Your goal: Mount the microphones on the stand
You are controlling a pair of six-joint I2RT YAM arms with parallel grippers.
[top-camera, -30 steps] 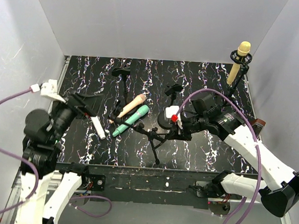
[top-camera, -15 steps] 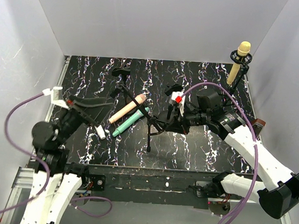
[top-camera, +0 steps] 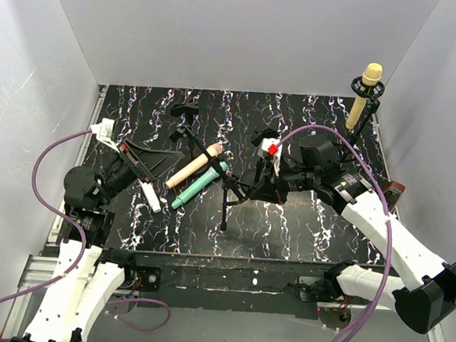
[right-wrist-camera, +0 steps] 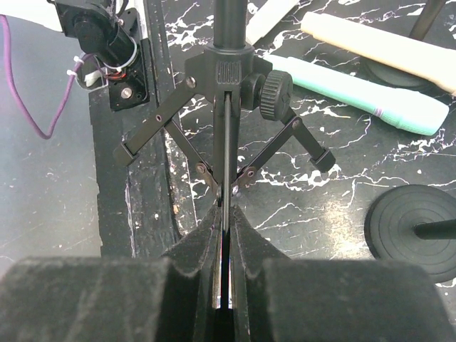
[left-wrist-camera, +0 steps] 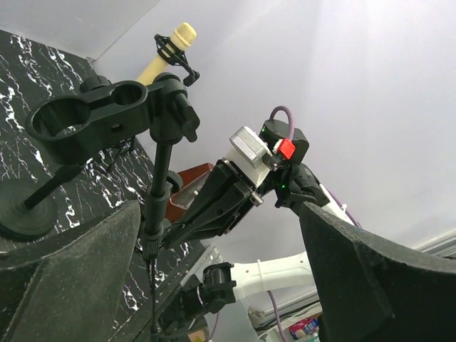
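- The right gripper (right-wrist-camera: 223, 214) has its jaws clenched on one thin rod of the tripod stand (right-wrist-camera: 228, 71), and a free leg points toward the near edge of the table (top-camera: 302, 223). From above, the fingertips show to the left of the wrist.
- The left gripper (left-wrist-camera: 219, 206) hovers near the left edge, jaws spread and grasping nothing.
- The white microphone (top-camera: 151, 195), teal-green microphone (top-camera: 200, 184) and peach-pink microphone (top-camera: 191, 168) lie loose left of centre, well apart from the edges. The held stand's black pole (top-camera: 213, 149) crosses over the peach microphone near its head; I cannot tell if they touch.
- The yellow-tan microphone (top-camera: 365, 94) stands clipped in the far-right corner.
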